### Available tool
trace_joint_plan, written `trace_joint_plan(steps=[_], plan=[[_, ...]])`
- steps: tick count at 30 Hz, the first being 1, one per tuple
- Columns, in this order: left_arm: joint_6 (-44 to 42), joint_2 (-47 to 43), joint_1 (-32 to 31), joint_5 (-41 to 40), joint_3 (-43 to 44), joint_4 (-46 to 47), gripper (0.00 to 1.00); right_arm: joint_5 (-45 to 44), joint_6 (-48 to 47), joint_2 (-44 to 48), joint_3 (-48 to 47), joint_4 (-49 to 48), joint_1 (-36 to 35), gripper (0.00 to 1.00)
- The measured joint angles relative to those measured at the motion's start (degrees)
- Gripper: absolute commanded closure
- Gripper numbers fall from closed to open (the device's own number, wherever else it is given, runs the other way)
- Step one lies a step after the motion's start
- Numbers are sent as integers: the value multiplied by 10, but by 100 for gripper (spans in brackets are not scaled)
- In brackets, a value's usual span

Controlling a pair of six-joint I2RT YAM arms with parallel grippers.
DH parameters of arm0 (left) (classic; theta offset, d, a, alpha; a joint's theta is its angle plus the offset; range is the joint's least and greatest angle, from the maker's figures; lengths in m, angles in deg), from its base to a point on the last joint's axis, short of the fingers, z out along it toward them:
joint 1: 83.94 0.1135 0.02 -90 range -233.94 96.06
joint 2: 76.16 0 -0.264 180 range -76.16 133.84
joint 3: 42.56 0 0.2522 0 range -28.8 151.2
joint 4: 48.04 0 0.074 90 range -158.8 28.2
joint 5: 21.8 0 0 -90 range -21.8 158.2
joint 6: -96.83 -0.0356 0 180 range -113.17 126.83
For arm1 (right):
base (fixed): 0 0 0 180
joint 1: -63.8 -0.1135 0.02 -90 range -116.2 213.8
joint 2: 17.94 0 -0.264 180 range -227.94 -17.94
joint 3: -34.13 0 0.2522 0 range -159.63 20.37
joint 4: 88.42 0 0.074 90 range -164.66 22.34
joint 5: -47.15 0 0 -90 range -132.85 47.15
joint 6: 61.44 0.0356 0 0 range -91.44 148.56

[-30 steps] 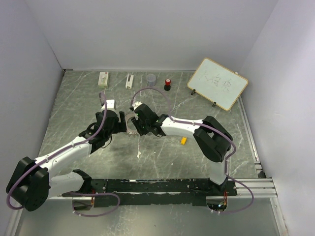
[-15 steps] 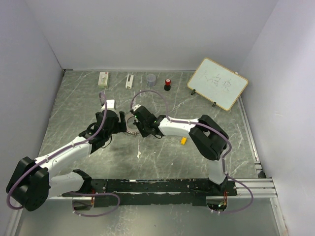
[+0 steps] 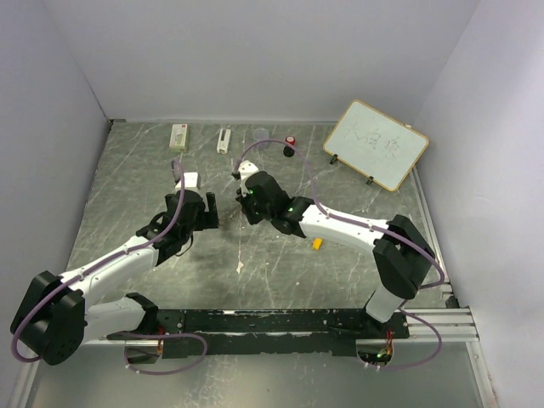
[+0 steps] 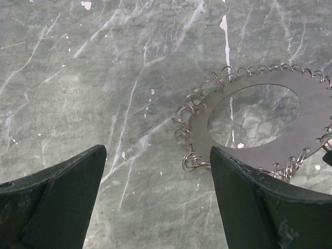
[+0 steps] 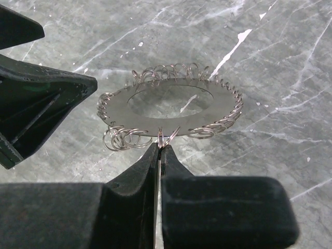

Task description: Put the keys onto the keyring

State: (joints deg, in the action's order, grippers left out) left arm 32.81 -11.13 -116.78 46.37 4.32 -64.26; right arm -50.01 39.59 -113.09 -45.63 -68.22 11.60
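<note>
Nearest the arm bases, the yellow-orange key [image 3: 317, 243] lies alone on the grey marbled table [image 3: 127, 170], just beside the right arm's forearm and well apart from both grippers.

Farther in, near the middle of the table, the two grippers face each other with the keyring [image 5: 171, 104] between them. The right gripper [image 5: 161, 148] is fully closed, its fingertips pressed together on one small wire loop at the near rim of the keyring. The keyring is a flat grey metal disc with a wide round hole, and its outer edge is crowded with small silvery wire coils. From the right wrist view it sits slightly tilted. It hangs above the table.

The left gripper [image 4: 158, 153] is spread wide and has hold of nothing. Its right finger sits just beside the coils on the keyring's edge, and bare table and a few of those coils show between the two fingers.

Along the far wall stand two small white pieces [image 3: 178, 136] [image 3: 223, 140], a red-topped knob [image 3: 291, 142], and a framed whiteboard [image 3: 376, 144] propped at an angle on the right.
</note>
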Motion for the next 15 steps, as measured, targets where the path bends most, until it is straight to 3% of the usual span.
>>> trace_joint_plan(steps=[5,15], plan=[[-7,-3,0,15,-6,10,8,-1,0,6,9,1,0,100],[-69,-77,-1,140,-68,99,9,-1,-5,6,9,3,0,100]])
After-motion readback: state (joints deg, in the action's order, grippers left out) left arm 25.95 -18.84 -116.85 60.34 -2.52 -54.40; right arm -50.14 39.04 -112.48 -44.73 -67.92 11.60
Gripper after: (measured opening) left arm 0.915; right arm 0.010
